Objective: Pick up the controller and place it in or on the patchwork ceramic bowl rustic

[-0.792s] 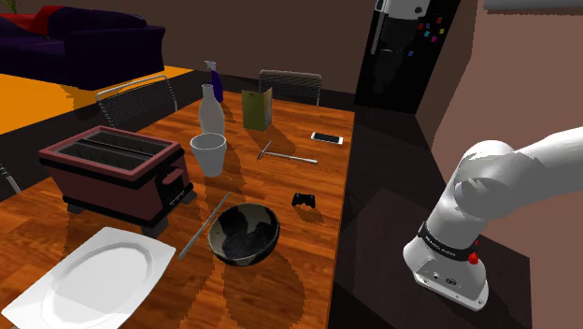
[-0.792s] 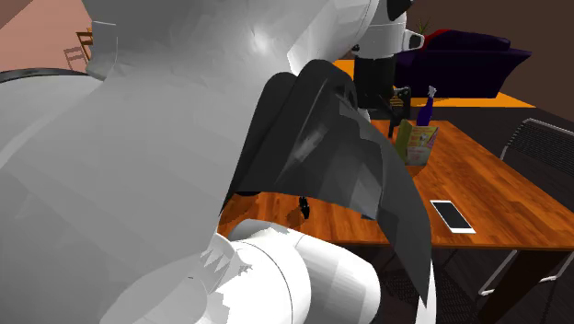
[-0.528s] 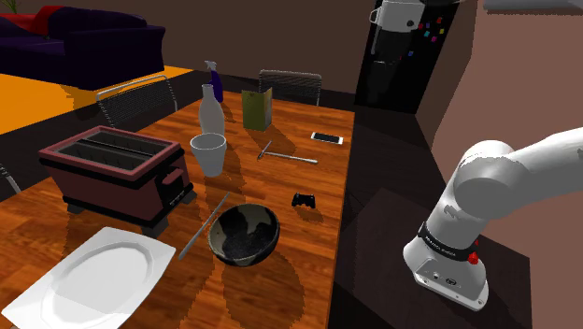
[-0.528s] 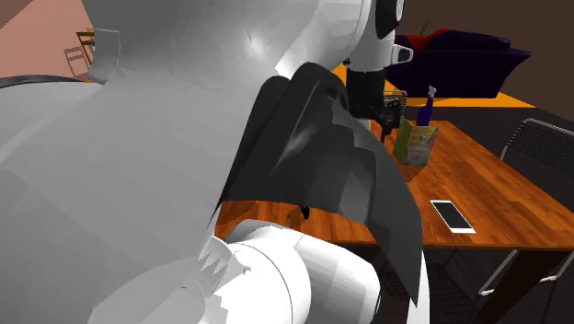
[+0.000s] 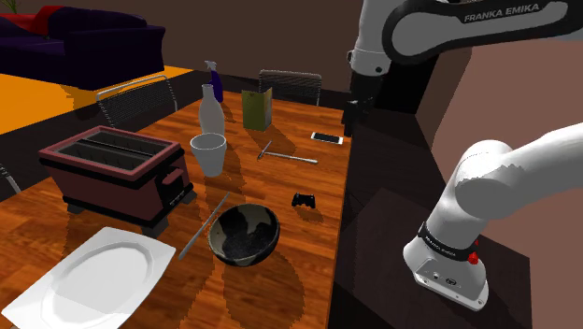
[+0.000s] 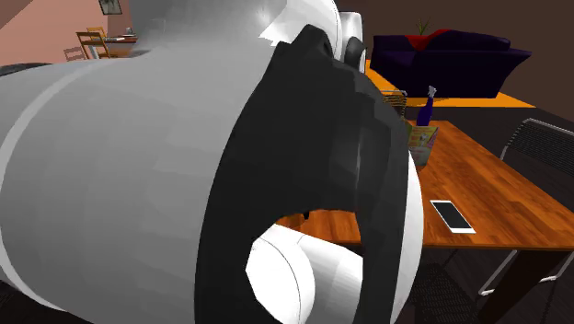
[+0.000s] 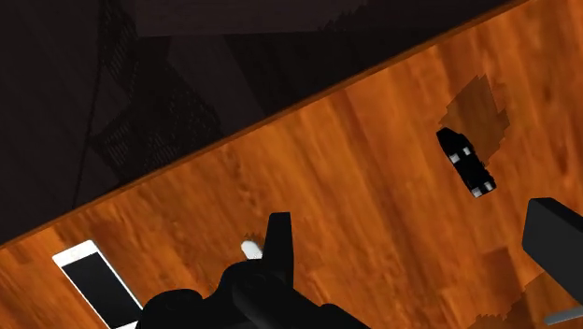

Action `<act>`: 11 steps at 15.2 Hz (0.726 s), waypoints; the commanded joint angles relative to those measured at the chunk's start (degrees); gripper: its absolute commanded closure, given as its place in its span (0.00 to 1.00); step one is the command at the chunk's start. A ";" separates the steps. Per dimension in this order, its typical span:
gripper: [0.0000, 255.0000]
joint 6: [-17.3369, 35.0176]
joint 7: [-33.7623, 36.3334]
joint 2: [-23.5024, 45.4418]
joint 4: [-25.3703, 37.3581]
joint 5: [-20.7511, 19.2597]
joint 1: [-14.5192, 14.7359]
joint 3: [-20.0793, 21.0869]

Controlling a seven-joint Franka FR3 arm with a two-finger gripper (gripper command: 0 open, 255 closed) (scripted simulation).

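None of the task is done. The small black game controller [image 5: 303, 200] lies flat on the brown wooden counter [image 5: 280, 178], near its stand-side edge. It is not in the dark glossy round bowl [image 5: 244, 234], which sits just beside it, further in from that edge. The pick, the carry and the placing are all left.

The all-black gripper [image 5: 353, 114] hangs high over the stand-side edge, near the flat white-rimmed phone [image 5: 327, 138] and well apart from the controller. In the wrist view its jaws are spread, with bare wood between them.

The controller's long axis runs across the counter, about square to the stand-side edge, with one end toward that edge and the other toward the counter's middle. Which way its grips face I cannot tell. I judge that the hand must travel along the edge and come down before any grasp.
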 commanded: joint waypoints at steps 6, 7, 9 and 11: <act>0.00 14.16 8.35 7.47 -6.78 2.94 1.47 6.09; 0.00 16.33 9.59 9.12 -7.34 3.20 1.59 7.00; 0.00 20.74 12.13 12.80 -8.15 3.56 1.71 8.88; 0.00 25.20 14.84 16.94 -8.56 3.59 1.59 10.84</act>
